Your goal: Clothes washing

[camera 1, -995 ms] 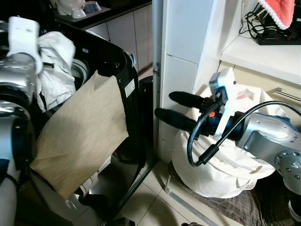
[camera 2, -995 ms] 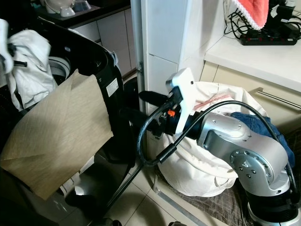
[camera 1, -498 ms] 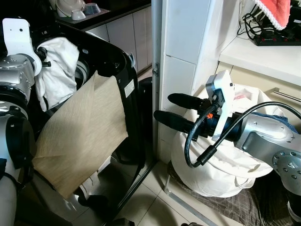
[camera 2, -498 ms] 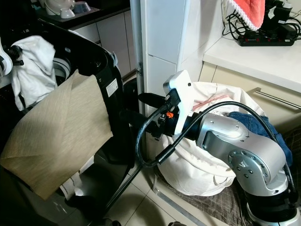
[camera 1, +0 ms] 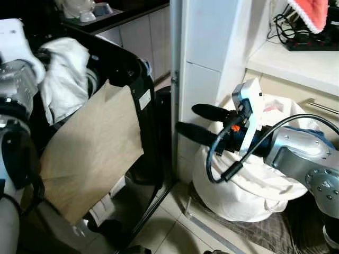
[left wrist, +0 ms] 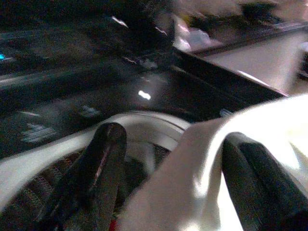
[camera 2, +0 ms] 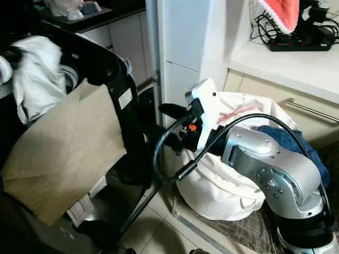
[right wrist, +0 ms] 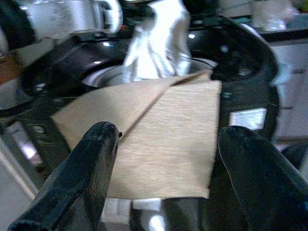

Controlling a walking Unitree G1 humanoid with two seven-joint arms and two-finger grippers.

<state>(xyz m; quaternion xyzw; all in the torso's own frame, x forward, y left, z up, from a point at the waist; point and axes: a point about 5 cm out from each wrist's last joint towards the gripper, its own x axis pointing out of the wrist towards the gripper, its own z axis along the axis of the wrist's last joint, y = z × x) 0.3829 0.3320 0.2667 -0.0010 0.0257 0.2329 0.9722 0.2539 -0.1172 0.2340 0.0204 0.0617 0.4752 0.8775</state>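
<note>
A black top-loading washing machine stands at the left with its lid up. A tan cloth hangs over its front rim. My left gripper is above the drum. Its fingers are spread, and a white garment lies between them against one finger and hangs into the opening. My right gripper is open and holds nothing. It hovers in front of the white laundry bag and points at the washer. Its wrist view shows the tan cloth and the white garment.
Blue jeans lie in the laundry bag. A white cabinet column stands between washer and bag. On the counter at the right is a power strip, and a red towel hangs above it. Tiled floor lies below.
My left arm has shifted a little with the white garment and is blurred now. The right gripper has hardly moved.
</note>
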